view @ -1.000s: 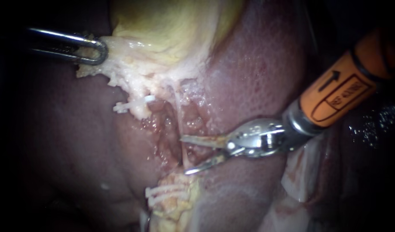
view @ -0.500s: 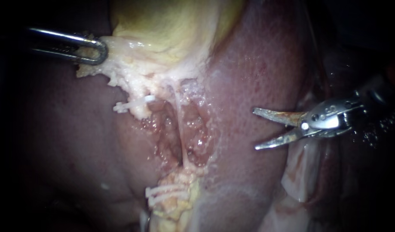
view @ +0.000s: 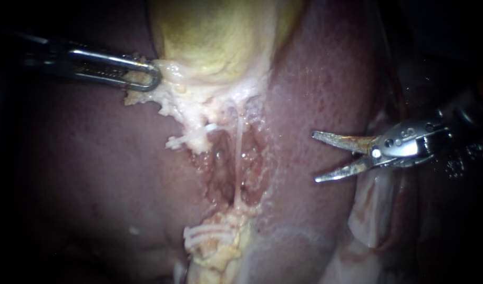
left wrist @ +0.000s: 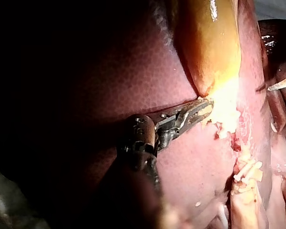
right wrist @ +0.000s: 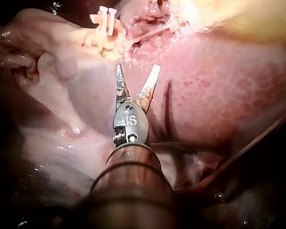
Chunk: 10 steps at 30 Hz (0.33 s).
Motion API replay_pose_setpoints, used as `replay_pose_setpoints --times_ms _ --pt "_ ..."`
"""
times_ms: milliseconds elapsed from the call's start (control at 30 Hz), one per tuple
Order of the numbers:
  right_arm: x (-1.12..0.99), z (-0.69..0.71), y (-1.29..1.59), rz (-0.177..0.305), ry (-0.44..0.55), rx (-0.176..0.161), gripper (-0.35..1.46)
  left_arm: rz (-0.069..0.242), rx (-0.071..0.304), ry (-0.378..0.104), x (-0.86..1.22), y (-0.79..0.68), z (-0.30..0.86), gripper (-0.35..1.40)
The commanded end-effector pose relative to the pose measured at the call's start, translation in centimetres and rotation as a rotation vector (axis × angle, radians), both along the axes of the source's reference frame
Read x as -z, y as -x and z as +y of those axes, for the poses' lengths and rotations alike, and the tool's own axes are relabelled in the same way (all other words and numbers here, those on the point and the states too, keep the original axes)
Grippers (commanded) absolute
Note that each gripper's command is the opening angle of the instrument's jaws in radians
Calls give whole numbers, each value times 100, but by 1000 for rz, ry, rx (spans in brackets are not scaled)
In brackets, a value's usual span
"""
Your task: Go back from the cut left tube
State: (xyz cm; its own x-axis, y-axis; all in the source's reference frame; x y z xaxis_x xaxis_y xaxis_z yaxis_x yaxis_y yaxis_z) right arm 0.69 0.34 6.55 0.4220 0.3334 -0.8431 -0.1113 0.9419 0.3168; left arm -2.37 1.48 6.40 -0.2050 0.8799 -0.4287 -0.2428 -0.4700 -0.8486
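left instrument [view: 152, 79] pinches pale tissue [view: 194, 100] below the gallbladder [view: 215, 37], likely to tension it. right instrument [view: 315, 157], jaws spread, sits well clear of the gallbladder.

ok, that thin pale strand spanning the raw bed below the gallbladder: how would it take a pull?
Probably floppy: the strand is thread-thin, seemingly taut only because the left instrument grips the pale tissue under the gallbladder. Likely fragile; a firm pull may snap it. Its wet sheen suggests it is slippery.

Wet glossy liver [view: 94, 173] and gallbladder [view: 215, 37], shiny metal right instrument [view: 315, 157], plastic clips [view: 199, 234]
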Motion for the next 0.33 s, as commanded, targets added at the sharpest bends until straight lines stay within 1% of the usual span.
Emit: replay_pose_setpoints --times_ms 33,233,333 --pt "0 0 0 0 0 0 145 2 -1 -1 1 0 0 -35" --pt "1 -1 0 2 -1 2 145 2 -1 -1 1 -1 0 -35" --pt "1 -1 -3 11 -7 12 145 1 -2 -2 3 -3 0 -35"
